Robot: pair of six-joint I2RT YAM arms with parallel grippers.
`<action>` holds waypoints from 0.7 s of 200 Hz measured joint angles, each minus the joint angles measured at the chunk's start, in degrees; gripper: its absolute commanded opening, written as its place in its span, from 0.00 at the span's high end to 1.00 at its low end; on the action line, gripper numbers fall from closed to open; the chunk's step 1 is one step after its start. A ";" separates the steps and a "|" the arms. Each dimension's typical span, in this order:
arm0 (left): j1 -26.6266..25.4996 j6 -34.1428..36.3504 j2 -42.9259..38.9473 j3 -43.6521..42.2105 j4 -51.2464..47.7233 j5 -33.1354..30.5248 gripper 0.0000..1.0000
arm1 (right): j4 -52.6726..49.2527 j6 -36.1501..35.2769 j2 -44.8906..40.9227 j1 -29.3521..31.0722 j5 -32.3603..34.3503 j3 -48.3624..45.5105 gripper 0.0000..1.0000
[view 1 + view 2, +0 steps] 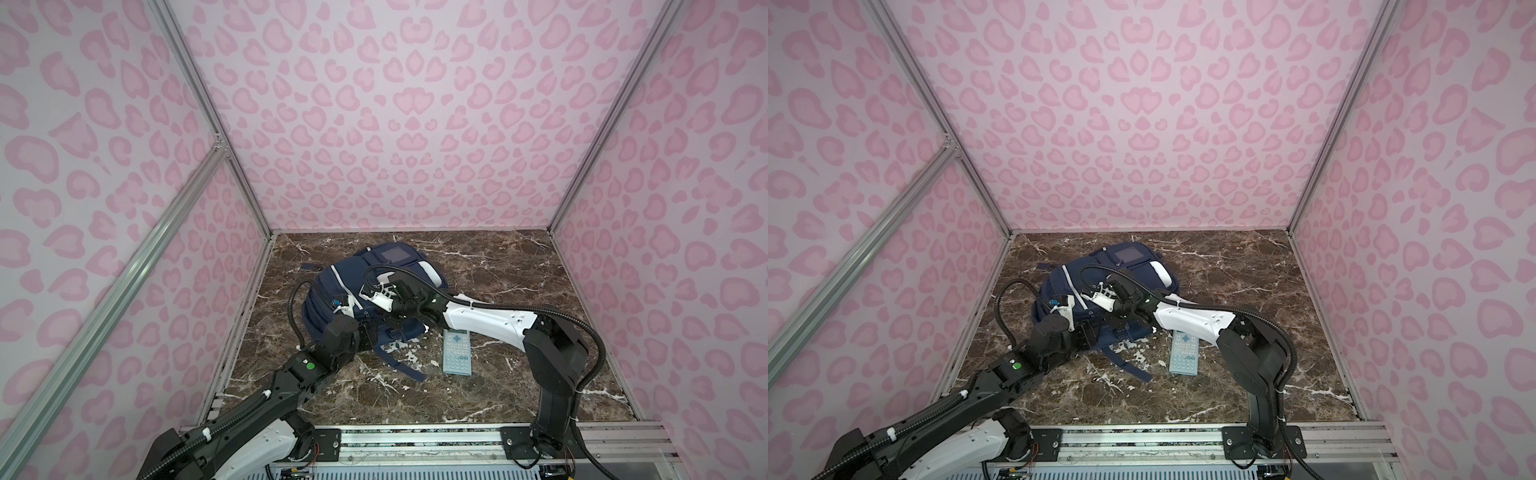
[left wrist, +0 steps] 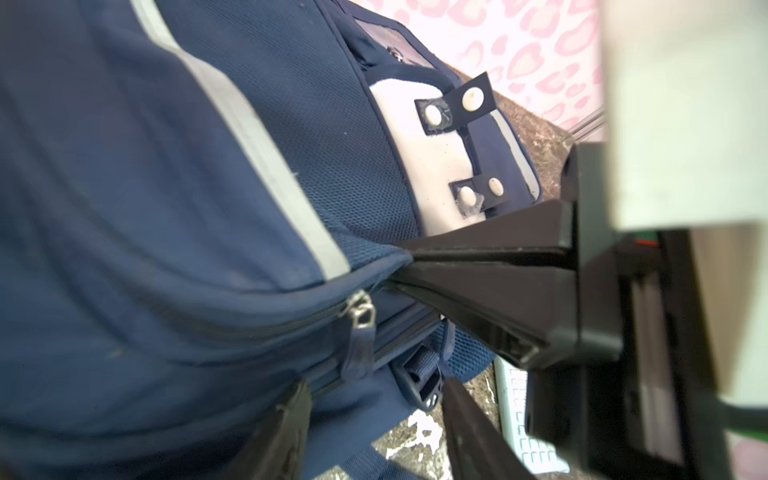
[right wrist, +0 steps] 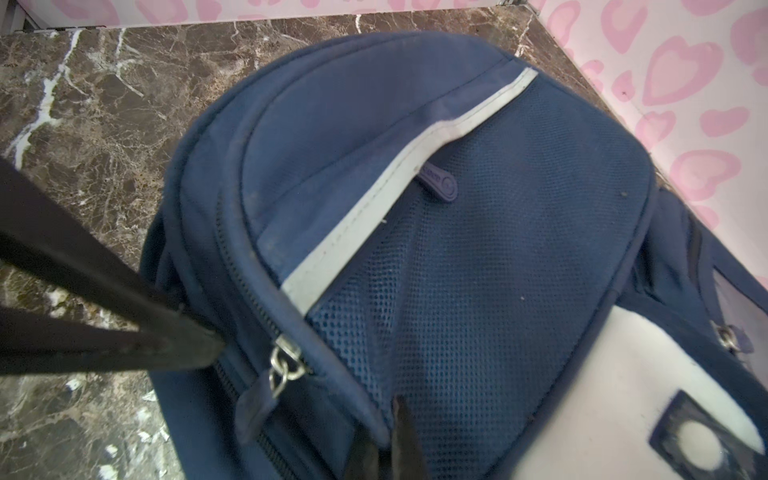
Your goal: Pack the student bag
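Observation:
The student bag, navy with pale stripes, lies on the marble table toward the back left. My right gripper is shut on the piped rim of the student bag's mesh front pocket, just past a metal zip slider. My left gripper is open at the student bag's near side, its fingers straddling blue fabric and a strap buckle. The zip pull hangs just beyond its tips, and nothing is held.
A light blue calculator lies flat on the marble under the right forearm, to the right of the bag's loose straps. Pink-patterned walls with metal posts close in the table on three sides.

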 measured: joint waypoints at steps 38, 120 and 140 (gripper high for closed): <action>-2.67 0.11 5.25 4.04 -1.44 -7.67 0.75 | 0.72 1.62 -0.04 0.59 0.02 -0.76 1.00; -3.15 -1.99 12.20 7.91 -5.81 -15.08 0.71 | 2.27 4.74 -0.13 0.44 -0.39 -2.27 1.00; -3.13 -1.36 13.51 8.09 -6.45 -15.54 0.87 | 2.56 4.37 -0.13 0.22 -0.55 -2.43 1.00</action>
